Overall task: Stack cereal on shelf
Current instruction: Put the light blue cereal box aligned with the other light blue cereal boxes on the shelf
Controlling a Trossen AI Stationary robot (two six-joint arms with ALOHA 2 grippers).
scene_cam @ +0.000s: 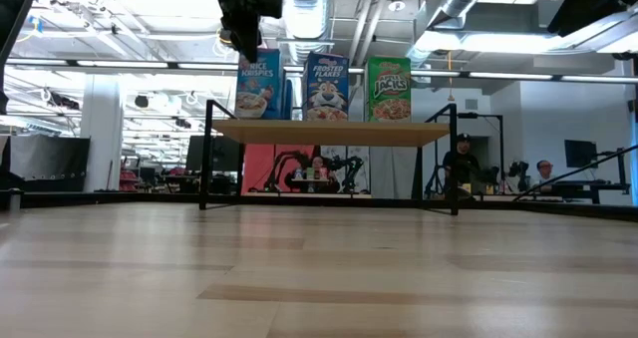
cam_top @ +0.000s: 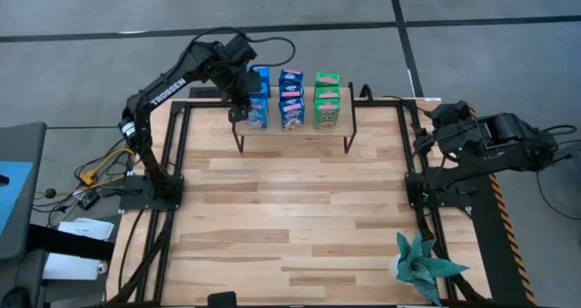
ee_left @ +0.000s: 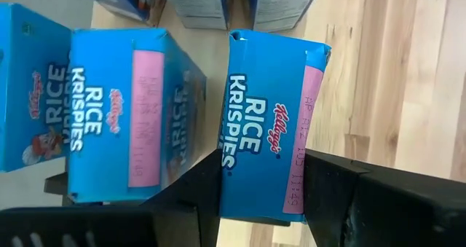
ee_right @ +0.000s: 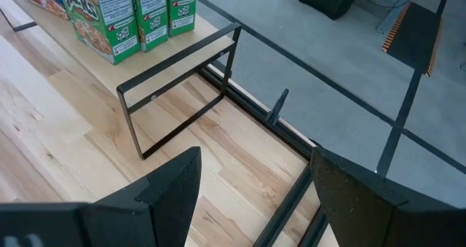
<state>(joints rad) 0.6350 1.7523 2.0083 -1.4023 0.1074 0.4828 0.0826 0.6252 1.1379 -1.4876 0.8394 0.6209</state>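
Left gripper (ee_left: 262, 196) pinches blue Rice Krispies box (ee_left: 266, 123), pink label on side, above shelf (cam_top: 292, 132) left end. Blue and green boxes (cam_top: 327, 99) stand in rows on shelf. Right gripper (ee_right: 255, 181) spread wide, well right of shelf.

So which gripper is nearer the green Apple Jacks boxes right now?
Left. The left gripper is over the shelf's other end, shut on a Rice Krispies box; the green boxes stand two columns away. The right gripper waits open off the table's side.

Bright, even overhead light from ceiling strips (scene_cam: 518, 41), soft shadows, glare-free wood, all views sharp.
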